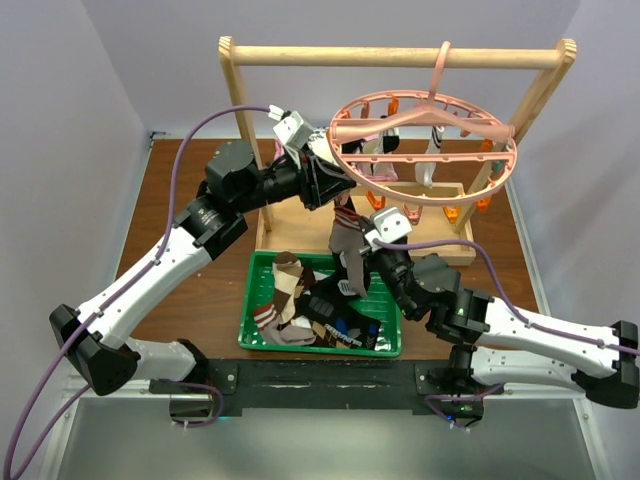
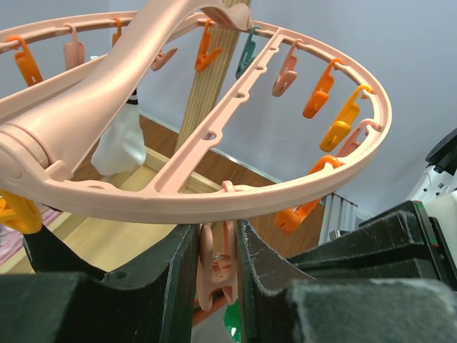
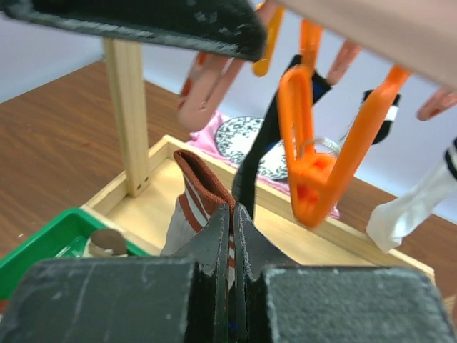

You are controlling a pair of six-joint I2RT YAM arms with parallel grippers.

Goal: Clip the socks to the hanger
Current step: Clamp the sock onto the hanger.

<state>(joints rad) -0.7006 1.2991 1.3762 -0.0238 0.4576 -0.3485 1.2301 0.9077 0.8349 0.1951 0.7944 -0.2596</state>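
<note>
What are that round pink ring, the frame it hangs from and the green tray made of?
The ring looks like moulded plastic: smooth, faintly glossy, with cast holes. The frame looks like pale unpainted wood; grain lines show. The tray is probably plastic, an even bright green, though I cannot be sure.

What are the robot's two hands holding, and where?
The left gripper squeezes a pink clip hanging from the hanger rim, across its two sides. The right gripper pinches a grey sock by its brown white-striped cuff.
</note>
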